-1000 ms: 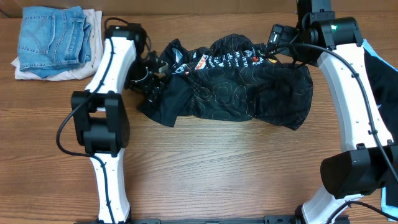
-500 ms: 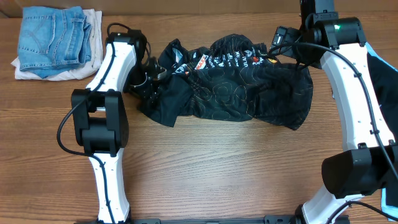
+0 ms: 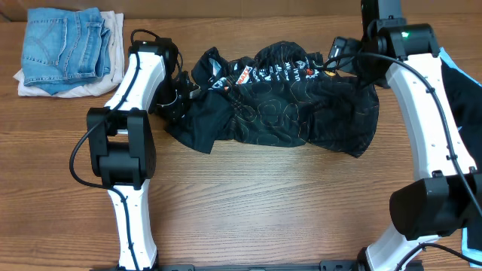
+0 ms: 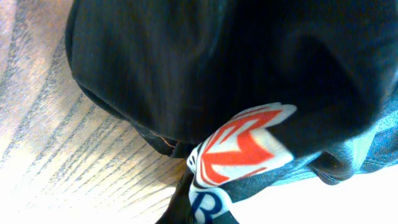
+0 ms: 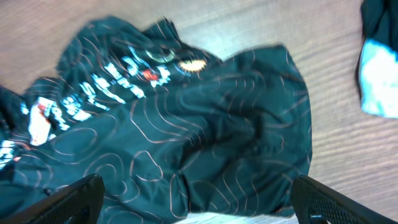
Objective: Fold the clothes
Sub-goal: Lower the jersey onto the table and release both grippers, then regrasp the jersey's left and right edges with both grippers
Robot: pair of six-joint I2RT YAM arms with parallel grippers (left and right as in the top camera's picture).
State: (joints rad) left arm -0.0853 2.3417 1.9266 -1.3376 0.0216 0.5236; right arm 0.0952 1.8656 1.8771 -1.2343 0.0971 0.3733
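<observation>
Since a second ago the left gripper [image 3: 181, 92] has stayed at the left edge of the black jersey [image 3: 279, 102], and its fingers have come together on the cloth there. In the left wrist view the fabric fills the upper right and bunches towards the bottom middle, hiding the fingers; a red-and-white logo patch [image 4: 242, 146] hangs just beside that bunch. The right gripper [image 5: 199, 202] has barely shifted. It hovers over the jersey's far right part with its fingers [image 5: 71, 196] spread wide, holding nothing.

The jersey lies crumpled across the middle of the table [image 3: 263, 203], closer to the far edge than to the near one, its logos turned towards the far side. I see bare wood all along the near edge in front of it. At the far left corner sits a stack of folded jeans [image 3: 64, 45] on a pale garment [image 3: 45, 89], well apart from the jersey, with the left arm between them. A black-and-light-blue garment [image 3: 459, 83] lies at the right edge, behind the right arm.
</observation>
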